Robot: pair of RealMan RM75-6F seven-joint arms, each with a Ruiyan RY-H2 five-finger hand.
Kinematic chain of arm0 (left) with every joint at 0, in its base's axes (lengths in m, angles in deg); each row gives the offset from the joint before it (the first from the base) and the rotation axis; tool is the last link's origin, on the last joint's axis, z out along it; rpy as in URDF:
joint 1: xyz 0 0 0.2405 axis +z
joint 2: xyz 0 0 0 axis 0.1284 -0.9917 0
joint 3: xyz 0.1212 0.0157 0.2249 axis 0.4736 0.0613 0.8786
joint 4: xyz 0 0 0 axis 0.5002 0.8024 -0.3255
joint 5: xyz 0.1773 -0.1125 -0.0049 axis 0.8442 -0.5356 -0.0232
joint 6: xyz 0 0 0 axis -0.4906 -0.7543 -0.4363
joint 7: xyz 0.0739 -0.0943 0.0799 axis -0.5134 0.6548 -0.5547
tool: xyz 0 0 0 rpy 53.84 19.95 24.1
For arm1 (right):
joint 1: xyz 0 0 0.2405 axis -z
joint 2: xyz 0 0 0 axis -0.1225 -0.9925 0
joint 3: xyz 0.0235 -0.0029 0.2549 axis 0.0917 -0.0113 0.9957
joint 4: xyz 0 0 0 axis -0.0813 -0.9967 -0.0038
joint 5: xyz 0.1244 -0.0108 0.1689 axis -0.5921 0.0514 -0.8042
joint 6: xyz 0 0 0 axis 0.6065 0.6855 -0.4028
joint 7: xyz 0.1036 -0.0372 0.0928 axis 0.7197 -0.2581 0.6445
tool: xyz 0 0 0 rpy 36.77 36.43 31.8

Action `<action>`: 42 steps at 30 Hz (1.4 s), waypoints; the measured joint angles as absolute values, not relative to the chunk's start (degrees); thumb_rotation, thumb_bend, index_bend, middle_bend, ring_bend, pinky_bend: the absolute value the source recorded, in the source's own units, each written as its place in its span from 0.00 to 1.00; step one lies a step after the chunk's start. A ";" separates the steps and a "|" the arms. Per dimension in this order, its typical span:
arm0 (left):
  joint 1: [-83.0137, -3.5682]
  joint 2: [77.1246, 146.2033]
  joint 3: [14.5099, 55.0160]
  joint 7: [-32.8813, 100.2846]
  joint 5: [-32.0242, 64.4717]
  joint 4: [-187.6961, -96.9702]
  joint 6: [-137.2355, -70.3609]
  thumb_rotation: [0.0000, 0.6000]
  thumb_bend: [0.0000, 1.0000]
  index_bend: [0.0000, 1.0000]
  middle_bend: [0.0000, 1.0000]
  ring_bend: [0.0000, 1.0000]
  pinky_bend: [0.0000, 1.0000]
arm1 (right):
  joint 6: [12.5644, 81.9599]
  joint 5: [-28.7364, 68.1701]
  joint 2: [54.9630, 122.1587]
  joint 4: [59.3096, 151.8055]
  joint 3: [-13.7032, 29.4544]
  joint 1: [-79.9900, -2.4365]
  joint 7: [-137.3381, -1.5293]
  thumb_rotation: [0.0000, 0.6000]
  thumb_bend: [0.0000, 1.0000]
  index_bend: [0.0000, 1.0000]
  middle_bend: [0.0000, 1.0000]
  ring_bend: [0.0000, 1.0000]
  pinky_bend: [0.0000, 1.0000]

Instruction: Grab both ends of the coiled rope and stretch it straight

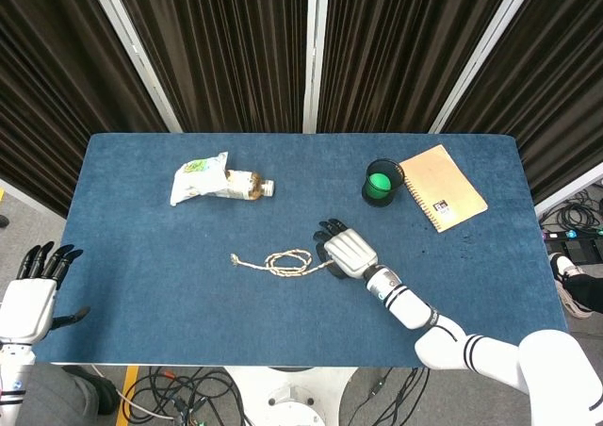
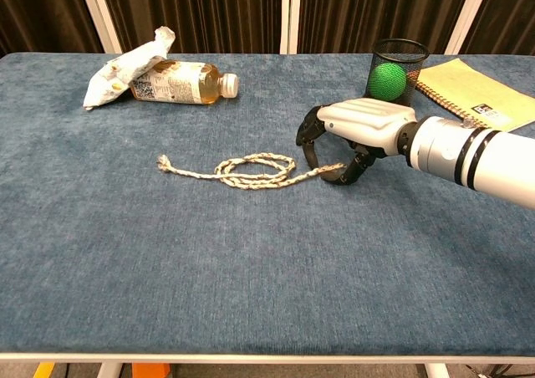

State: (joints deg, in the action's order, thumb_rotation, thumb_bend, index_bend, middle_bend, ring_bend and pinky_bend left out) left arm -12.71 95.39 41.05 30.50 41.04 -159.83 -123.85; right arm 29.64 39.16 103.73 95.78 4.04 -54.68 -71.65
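The right hand (image 2: 347, 144) arched over the rope (image 2: 251, 171)'s near end, fingers curled but apparently not yet pinching; closing came next, judging by this.

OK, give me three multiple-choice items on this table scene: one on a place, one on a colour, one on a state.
1. Where does the bottle lie?
A. far left of the table, beside the crumpled bag
B. inside the mesh cup
C. on the notebook

2. What colour is the ball in the mesh cup?
A. red
B. green
C. white

3. How does the rope lie?
A. stretched straight
B. coiled in a loop
C. hanging off the edge

Answers: 1 A, it lies on its side against the bag. 2 B, green shows through the mesh. 3 B, its middle loops, with the right hand at one end and the left hand off the table.
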 measured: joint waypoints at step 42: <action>-46.25 112.49 34.37 40.51 45.51 -150.98 -92.26 1.00 0.16 0.42 0.15 0.01 0.03 | 40.06 32.77 95.19 112.33 7.20 -48.63 -79.85 1.00 0.67 0.74 0.29 0.09 0.07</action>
